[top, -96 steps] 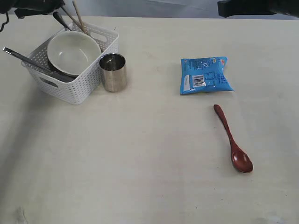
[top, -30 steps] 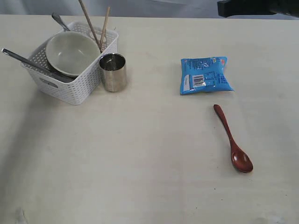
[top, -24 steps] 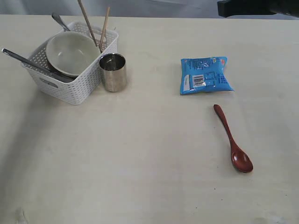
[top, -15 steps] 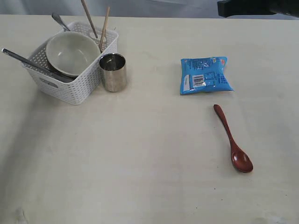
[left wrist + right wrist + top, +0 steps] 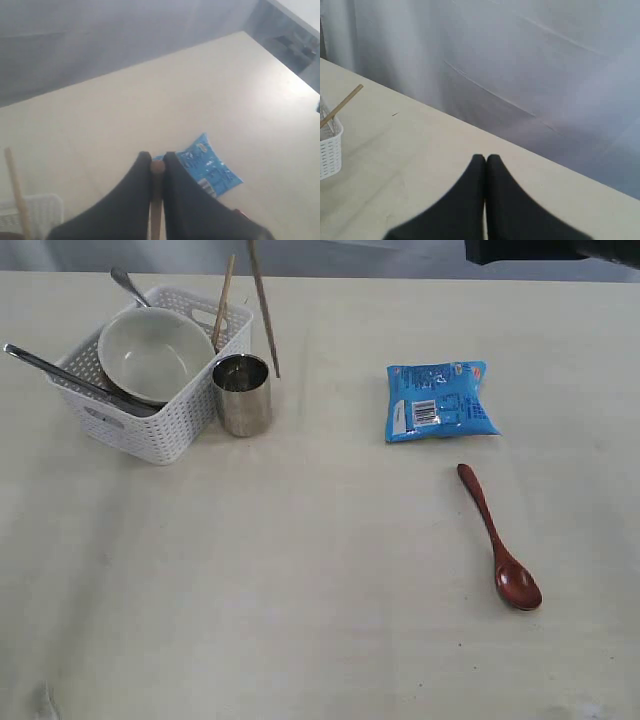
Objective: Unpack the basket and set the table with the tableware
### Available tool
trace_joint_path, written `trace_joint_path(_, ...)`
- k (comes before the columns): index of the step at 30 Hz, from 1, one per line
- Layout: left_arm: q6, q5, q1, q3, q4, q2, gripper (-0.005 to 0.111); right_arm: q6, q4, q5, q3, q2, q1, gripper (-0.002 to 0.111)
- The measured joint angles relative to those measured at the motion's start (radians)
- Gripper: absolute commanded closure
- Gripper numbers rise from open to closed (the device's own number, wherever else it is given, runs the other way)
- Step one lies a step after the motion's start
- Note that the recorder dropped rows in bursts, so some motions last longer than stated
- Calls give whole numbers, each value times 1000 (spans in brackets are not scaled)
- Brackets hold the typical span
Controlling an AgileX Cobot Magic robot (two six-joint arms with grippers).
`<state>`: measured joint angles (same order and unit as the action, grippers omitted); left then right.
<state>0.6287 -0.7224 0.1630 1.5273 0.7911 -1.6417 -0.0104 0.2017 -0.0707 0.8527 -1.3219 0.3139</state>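
The white basket (image 5: 170,425) with woven-looking walls sits on the pale table (image 5: 300,580), at the top left in the exterior view. It holds a cream bowl (image 5: 155,352) facing up, a long steel handle (image 5: 60,373) poking out over its left edge, a second steel handle (image 5: 128,285) at its far side, and one wooden chopstick (image 5: 224,300) leaning in its right corner. A shiny steel cup (image 5: 243,395) stands upright just beside the basket's right wall. The other chopstick (image 5: 264,310) is pinched in the left gripper (image 5: 157,162) and hangs tilted by the cup, and the reddish-brown spoon (image 5: 500,540) lies flat, well apart on the right.
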Motion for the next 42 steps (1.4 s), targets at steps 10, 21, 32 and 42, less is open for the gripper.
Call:
trace_joint_path(10, -2, -68, 113, -5, 3, 0, 107, 49, 0, 22, 0, 0, 0, 109)
trace_joint_path(21, 79, -88, 115, -84, 213, -54, 107, 137, 0, 285, 0, 0, 62, 95)
trace_joint_path(32, 199, -139, 115, -84, 396, -173, 107, 119, 0, 314, 0, 0, 276, 42)
trace_joint_path(42, 240, -137, 115, -84, 441, -173, 107, 124, -70, 314, 0, 0, 297, 42)
